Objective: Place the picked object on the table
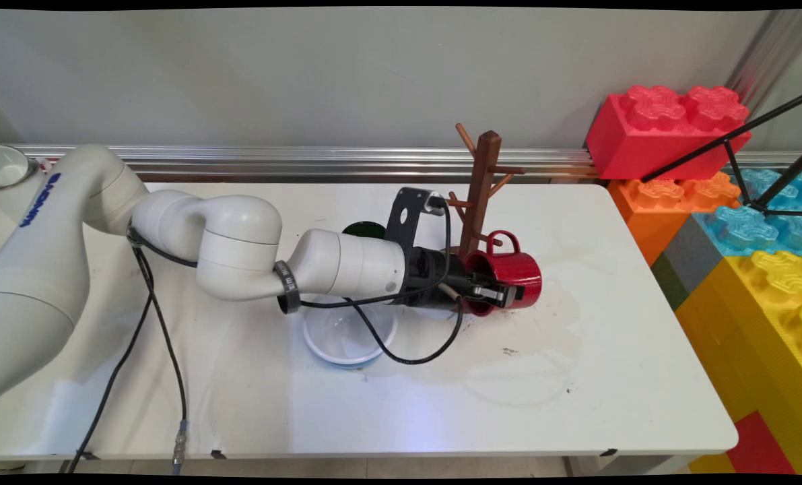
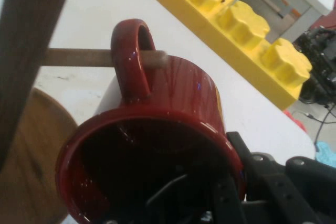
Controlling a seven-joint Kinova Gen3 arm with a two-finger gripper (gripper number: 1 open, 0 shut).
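A white robot arm [image 1: 239, 249] of rounded, glossy links joined by thick cylindrical joints. Blue lettering runs along the large link [image 1: 37, 202] nearest its base. A dark grey band [image 1: 287, 286] rings the forearm link, and black cables [image 1: 165, 337] loop beneath the arm, one ending in a metal connector [image 1: 180, 441]. The wrist ends in a black cylindrical section carrying a flat black bracket [image 1: 406, 215] with a round hole and a small grey module at its top. Beyond it sits the black pincer [image 1: 498, 294], built of angular linkage bars [image 2: 278, 182] with visible pivot pins and silver metal parts at the fingers.
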